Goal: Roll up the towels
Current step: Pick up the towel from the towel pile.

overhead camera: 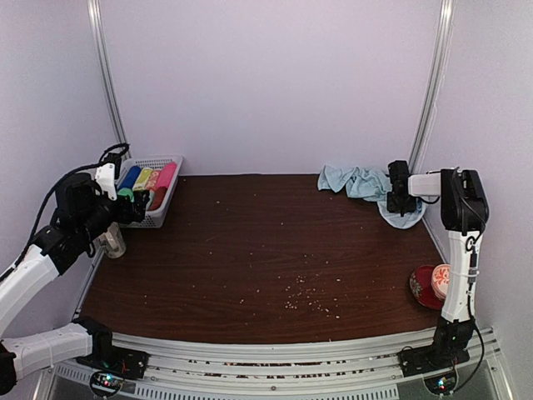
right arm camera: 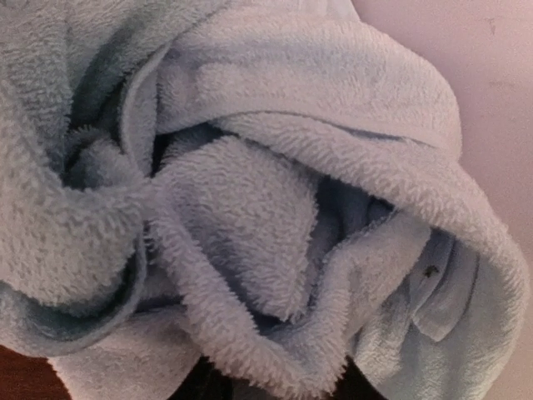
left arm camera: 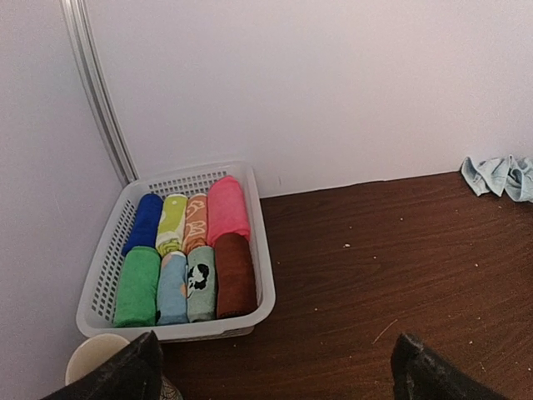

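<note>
Rolling has not begun: the towels (overhead camera: 356, 182) lie as one crumpled pale-blue heap at the far right corner of the table (overhead camera: 266, 250), against the back wall, with no flat spread, fold or started roll to be seen. The right fingers (overhead camera: 402, 204) sit over the heap's near right edge. The right wrist view is filled with bunched terry folds, so I judge this a first grab at the cloth. Whether those fingers are apart or already pinching fabric I cannot tell, since the cloth hides them and only a dark sliver shows at the bottom of that view. The left fingers (left arm camera: 125, 375) stand wide apart, holding nothing, above the table near the white basket (left arm camera: 260, 250) of already-rolled coloured towels (left arm camera: 226, 208). Pulling the heap apart, laying each piece flat and rolling it all appear to remain. How many towels make up the heap is unclear, as the folds merge. A pale cup (left arm camera: 94, 357) is cut off at the frame edge, and the reddish dish (overhead camera: 427, 287) beside the right arm is partly hidden.
</note>
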`<state>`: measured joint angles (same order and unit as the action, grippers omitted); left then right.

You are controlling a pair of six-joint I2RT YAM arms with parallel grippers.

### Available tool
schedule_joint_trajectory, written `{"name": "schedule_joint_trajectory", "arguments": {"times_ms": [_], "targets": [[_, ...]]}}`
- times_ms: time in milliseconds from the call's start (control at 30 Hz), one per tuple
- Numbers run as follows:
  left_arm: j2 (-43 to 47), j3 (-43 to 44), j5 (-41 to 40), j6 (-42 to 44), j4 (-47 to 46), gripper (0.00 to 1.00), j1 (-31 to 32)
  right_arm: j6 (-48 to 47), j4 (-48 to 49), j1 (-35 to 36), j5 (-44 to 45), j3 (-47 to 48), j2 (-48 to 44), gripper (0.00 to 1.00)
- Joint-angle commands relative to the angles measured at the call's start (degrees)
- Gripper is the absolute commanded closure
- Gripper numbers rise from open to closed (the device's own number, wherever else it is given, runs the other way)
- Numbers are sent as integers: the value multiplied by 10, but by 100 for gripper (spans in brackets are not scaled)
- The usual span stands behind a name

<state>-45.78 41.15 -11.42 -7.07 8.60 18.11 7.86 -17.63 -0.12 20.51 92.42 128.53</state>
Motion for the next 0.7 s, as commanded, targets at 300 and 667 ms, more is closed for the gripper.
{"name": "schedule_joint_trajectory", "arguments": {"times_ms": [300,667], "targets": [[1,3,12,-9,-29,2,-2,-21,52,-5,-80,-39,-133,100],[3,2,8,-8,-29,2,-2,-75,88,45,-87,-28,-316,100]]}}
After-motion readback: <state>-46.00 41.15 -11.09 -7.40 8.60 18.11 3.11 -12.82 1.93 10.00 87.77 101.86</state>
